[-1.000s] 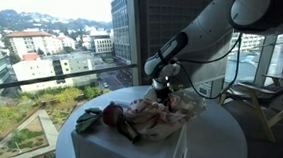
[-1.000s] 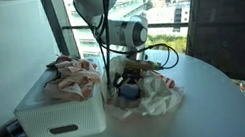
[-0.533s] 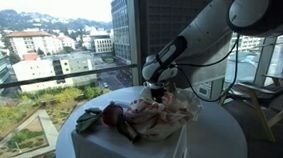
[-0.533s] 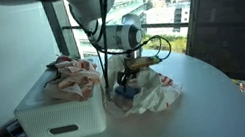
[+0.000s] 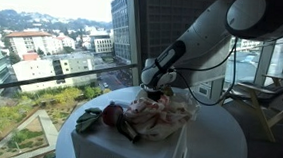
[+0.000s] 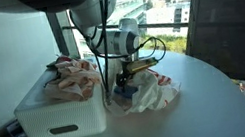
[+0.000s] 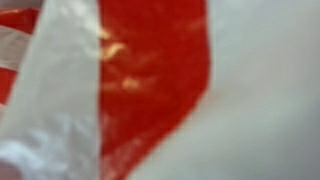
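At the left edge of the round white tabletop (image 6: 204, 100) stands a white bin (image 6: 59, 120), upside down, with a crumpled pale pink cloth and a few other things on its flat upturned bottom. In an exterior view from the opposite side the bin (image 5: 95, 144) sits nearest the camera, with a dark red round object lying to the left of the crumpled cloth. Just right of the bin, on the half of the tabletop toward the window, the gripper (image 6: 122, 85) points straight down with its fingers spread apart and nothing clamped between them, its tips low over the near-left edge of a plastic bag (image 6: 156, 95). Whether they touch the bag cannot be told. From the opposite side the gripper (image 5: 157, 93) shows just behind the things on the bin. The plastic bag, white with red patches, lies crumpled on the tabletop right beside the bin's right wall. In the wrist view the same bag (image 7: 150, 80) fills the whole picture as blurred red and white folds, and no fingers show there. To the right of the bag the tabletop runs on to its far curved edge.
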{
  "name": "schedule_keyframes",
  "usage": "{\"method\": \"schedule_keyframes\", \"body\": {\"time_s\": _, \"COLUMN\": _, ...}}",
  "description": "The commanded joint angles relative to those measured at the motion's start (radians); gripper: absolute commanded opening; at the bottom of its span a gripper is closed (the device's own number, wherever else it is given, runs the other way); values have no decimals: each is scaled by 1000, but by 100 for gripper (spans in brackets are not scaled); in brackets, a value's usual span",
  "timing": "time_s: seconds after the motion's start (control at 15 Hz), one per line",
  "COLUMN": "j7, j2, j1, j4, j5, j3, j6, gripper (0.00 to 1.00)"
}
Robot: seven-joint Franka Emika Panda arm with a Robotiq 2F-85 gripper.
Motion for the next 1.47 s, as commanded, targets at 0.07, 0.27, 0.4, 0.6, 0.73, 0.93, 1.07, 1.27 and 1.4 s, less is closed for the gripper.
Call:
{"method": "schedule_keyframes", "body": {"time_s": 0.07, "j7": 2, "j2": 2, "j1": 8, "j4": -1, "j5": -6, "j3": -13, "j6": 12, "gripper": 75}}
{"method": "schedule_keyframes", "body": {"time_s": 0.27, "j7": 9, "j2": 2, "j1": 9, "j4": 4, "j5": -5, "j3": -14, "j6": 10, "gripper": 51}}
{"method": "schedule_keyframes", "body": {"time_s": 0.4, "j7": 32, "j2": -3, "j1": 13, "j4": 12, "j5": -2, "j3": -20, "j6": 0, "gripper": 36}}
{"method": "schedule_keyframes", "body": {"time_s": 0.6, "j7": 111, "j2": -21, "j1": 23, "j4": 37, "j5": 1, "j3": -42, "j6": -53, "gripper": 15}}
{"method": "schedule_keyframes", "body": {"time_s": 0.73, "j7": 174, "j2": -32, "j1": 35, "j4": 59, "j5": -11, "j3": -64, "j6": -96, "gripper": 8}}
{"method": "schedule_keyframes", "body": {"time_s": 0.93, "j7": 261, "j2": -43, "j1": 50, "j4": 86, "j5": -21, "j3": -86, "j6": -153, "gripper": 7}}
{"method": "schedule_keyframes", "body": {"time_s": 1.07, "j7": 323, "j2": -50, "j1": 64, "j4": 110, "j5": -34, "j3": -103, "j6": -218, "gripper": 10}}
{"method": "schedule_keyframes", "body": {"time_s": 1.27, "j7": 419, "j2": -51, "j1": 78, "j4": 193, "j5": -45, "j3": -118, "j6": -438, "gripper": 11}}
{"method": "schedule_keyframes", "body": {"time_s": 1.4, "j7": 464, "j2": -56, "j1": 87, "j4": 249, "j5": -48, "j3": -126, "j6": -602, "gripper": 10}}
